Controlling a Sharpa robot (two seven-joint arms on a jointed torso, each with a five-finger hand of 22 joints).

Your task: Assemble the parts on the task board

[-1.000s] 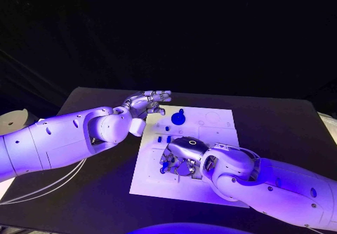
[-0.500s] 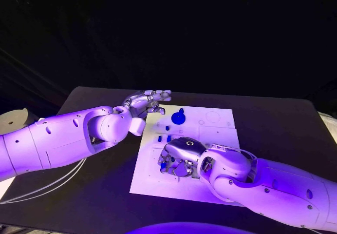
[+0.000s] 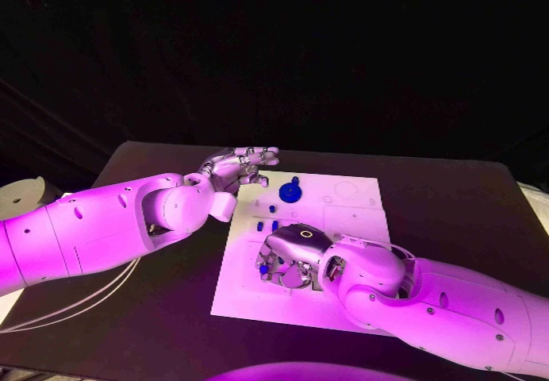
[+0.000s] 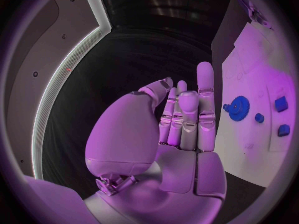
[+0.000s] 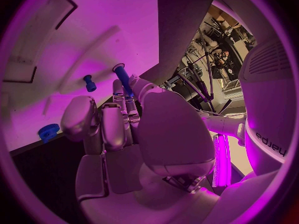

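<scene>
Over the near-left part of the task board (image 3: 343,238), right hand (image 3: 292,258) pinching a blue peg (image 5: 122,77), needing a steady upright lowering into its hole, left hand (image 3: 240,168) hovering empty, fingers straight, at the far-left corner.

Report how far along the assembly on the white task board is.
Early to midway. Done: nothing is clearly assembled; whether the round blue gear on the white task board is seated is unclear. In hand: the right robot hand pinches a slim blue peg over the board. Left: small blue pieces stand upright mid-board; the left robot hand hovers open at the board's far corner.
</scene>
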